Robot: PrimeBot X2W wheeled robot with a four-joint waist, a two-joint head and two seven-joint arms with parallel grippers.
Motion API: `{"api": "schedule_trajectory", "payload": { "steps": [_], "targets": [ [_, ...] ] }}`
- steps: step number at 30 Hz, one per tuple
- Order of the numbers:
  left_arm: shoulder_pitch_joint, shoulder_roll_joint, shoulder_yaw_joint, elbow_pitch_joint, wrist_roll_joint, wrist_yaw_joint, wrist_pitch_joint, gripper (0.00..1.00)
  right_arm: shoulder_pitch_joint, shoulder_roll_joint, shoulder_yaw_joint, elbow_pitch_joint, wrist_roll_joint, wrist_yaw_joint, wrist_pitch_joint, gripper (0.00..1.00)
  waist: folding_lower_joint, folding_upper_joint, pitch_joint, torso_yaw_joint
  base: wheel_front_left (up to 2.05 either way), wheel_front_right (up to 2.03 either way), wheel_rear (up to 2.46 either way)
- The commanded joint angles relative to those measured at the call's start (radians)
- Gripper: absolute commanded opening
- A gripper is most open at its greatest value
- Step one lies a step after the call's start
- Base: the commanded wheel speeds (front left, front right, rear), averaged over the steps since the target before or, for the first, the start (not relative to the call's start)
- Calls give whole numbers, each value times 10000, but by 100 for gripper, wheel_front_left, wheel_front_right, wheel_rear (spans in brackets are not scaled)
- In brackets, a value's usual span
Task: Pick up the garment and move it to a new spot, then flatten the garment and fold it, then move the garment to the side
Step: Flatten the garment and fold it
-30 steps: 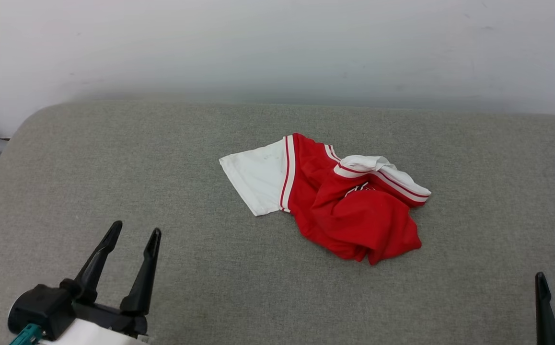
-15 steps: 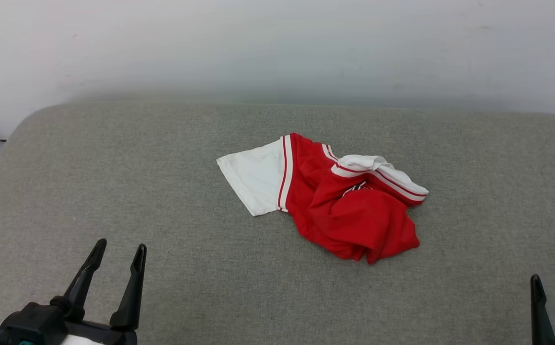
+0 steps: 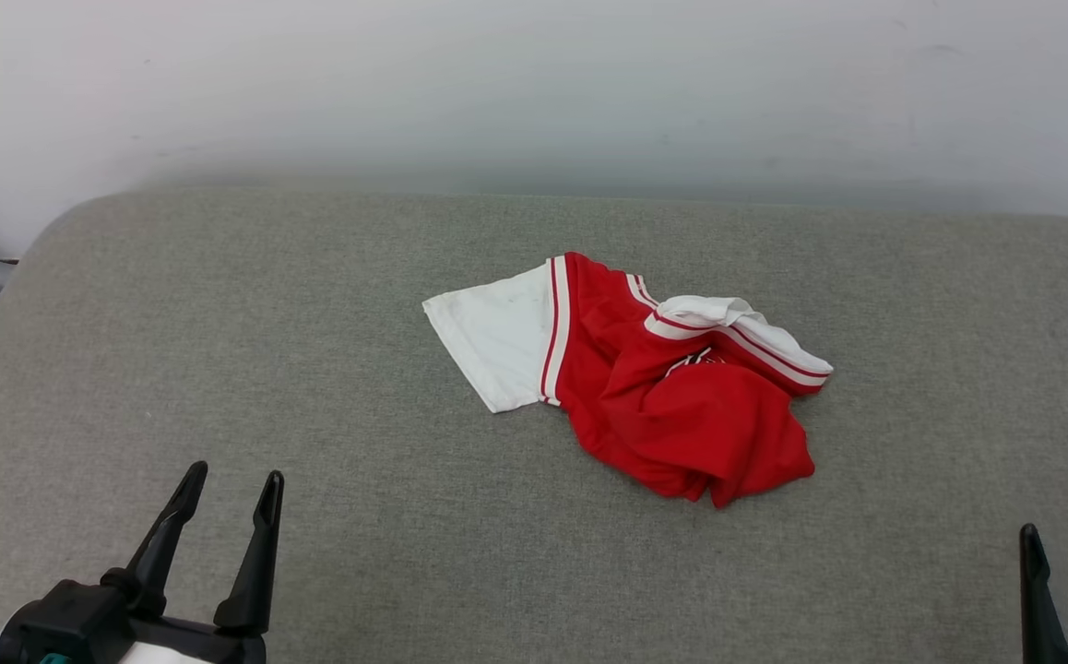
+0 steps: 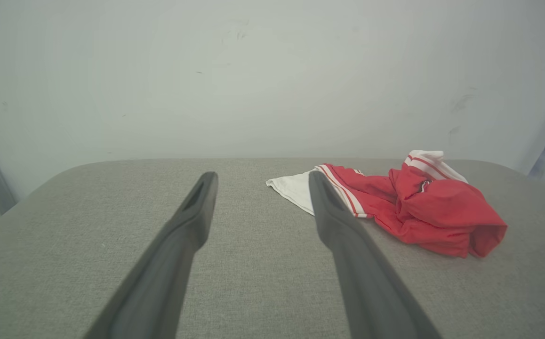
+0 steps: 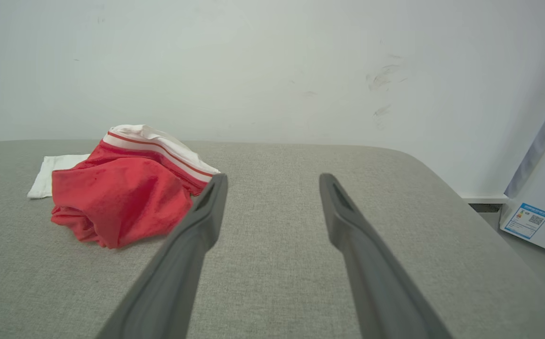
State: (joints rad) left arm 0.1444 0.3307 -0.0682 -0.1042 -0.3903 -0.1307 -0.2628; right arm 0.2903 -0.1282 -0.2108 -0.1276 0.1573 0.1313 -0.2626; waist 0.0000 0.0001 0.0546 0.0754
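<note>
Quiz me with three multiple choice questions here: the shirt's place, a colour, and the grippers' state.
1. Where on the grey cushion does the garment lie?
A. hanging over the near edge
B. near the middle
C. at the far left corner
2. What colour is its flat-lying sleeve?
A. black
B. blue
C. white
3. How do the left gripper and right gripper stand?
A. both open, empty
B. both shut on cloth
C. one open, one shut
Answers: B, bare cushion surrounds it on all sides; C, the sleeve is white beyond its striped trim; A, each wrist view shows fingers apart with nothing between.
</note>
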Motion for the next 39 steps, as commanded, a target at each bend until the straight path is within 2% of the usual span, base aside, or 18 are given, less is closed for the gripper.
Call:
{"api": "schedule_trajectory", "payload": {
  "steps": [1,10,13,18,21,22,23,28,39],
  "targets": [
    [-82,-15,-17,35,19,2,-24,100,-85,-93,63,0,25,-10,-34,100,0,-1,13,34,0,0,0],
    [-307,-91,-128,190,-51,1,-26,100,-1077,-881,786,508,474,-10,-34,100,0,-1,305,275,0,0,0],
    [-444,-134,-225,241,-152,1,-26,100,-1655,-1391,1272,1340,966,-10,-32,100,0,-1,413,395,0,0,0],
    [-662,-139,-459,399,-239,1,-24,100,-3170,-2457,2532,3398,2016,-10,114,100,0,-1,554,652,0,0,0],
    [-840,-192,-674,533,-308,1,-26,100,-4413,-3067,3432,4353,2667,-12,830,100,0,-1,662,878,0,0,0],
    [-840,-192,-674,533,-308,1,-26,100,-4413,-3067,3432,4353,2667,-12,830,100,0,-1,662,878,0,0,0],
    [-955,-218,-806,606,-349,1,-24,100,-5208,-3368,3895,4840,3082,-10,1338,100,0,-1,753,1047,0,0,0],
    [-1265,-366,-1165,852,-480,1,-26,100,-6908,-3890,4847,5828,3954,-10,2712,100,0,-1,991,1558,0,0,0],
    [-1590,-505,-1594,1287,-787,1,-26,100,-8669,-3894,6383,6282,5879,-10,5845,100,0,-1,1370,2348,0,0,0]
  ]
}}
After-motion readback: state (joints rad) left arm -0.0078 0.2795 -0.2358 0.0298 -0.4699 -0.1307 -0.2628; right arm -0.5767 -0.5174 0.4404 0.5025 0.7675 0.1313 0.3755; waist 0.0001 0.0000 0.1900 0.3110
